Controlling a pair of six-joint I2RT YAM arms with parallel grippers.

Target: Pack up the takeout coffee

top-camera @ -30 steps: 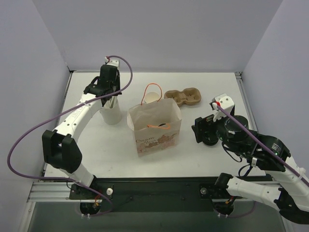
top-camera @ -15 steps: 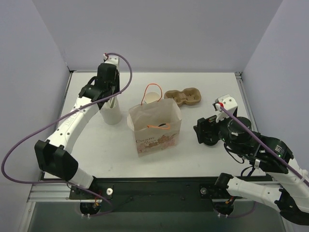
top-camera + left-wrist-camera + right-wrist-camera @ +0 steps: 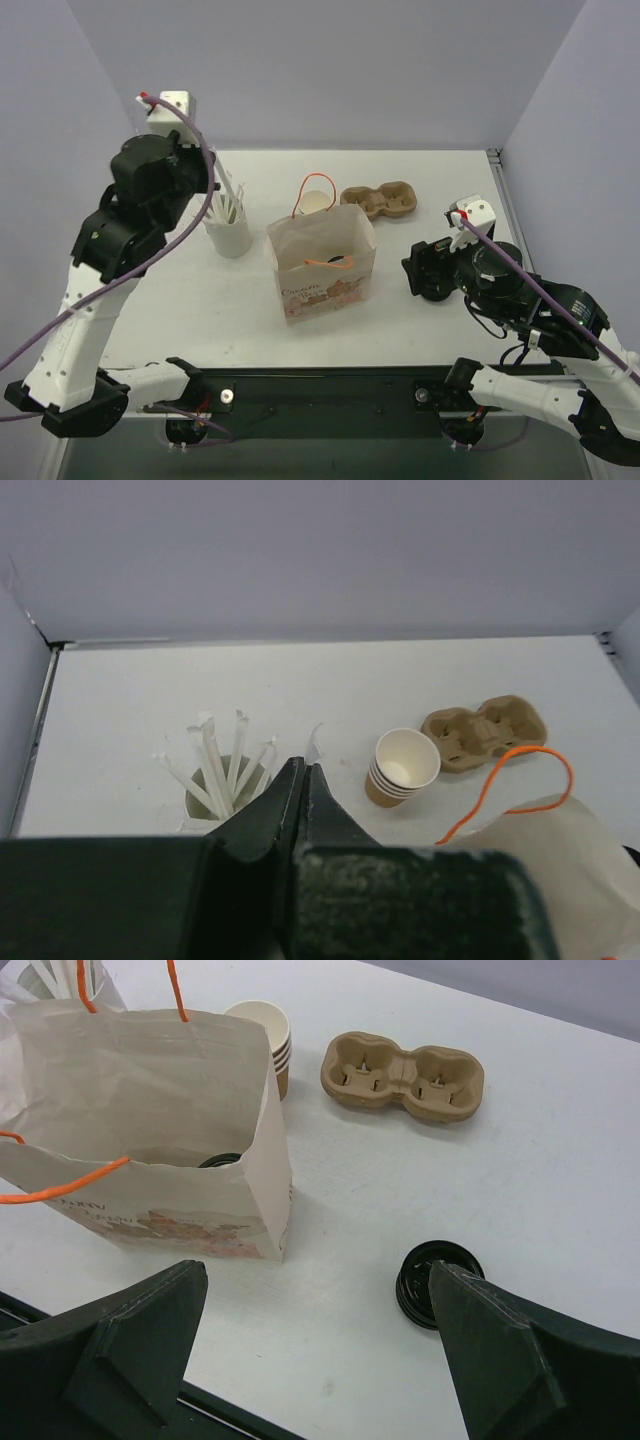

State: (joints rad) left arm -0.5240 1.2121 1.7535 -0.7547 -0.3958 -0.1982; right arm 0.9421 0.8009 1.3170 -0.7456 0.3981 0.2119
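Note:
The paper bag (image 3: 322, 262) with orange handles stands open mid-table. Inside it I see a round black lid (image 3: 220, 1160), the top of the takeout coffee; the bag wall hides the cup. My left gripper (image 3: 215, 185) hangs high above the white cup of wrapped straws (image 3: 230, 236). In the left wrist view its jaws are pressed together (image 3: 303, 766), and a white straw end (image 3: 315, 742) pokes out at their tips. Right of the bag, my right gripper (image 3: 315, 1275) stands wide open and high over the table, holding nothing.
A nested stack of tan cups (image 3: 318, 203) and a brown pulp two-cup carrier (image 3: 380, 200) sit behind the bag. A loose stack of black lids (image 3: 437, 1282) lies by my right finger. Walls close the table at the back and both sides.
My left arm has risen from the straw cup and swung up and left, its jaws staying shut. The right arm and the bag have not moved.

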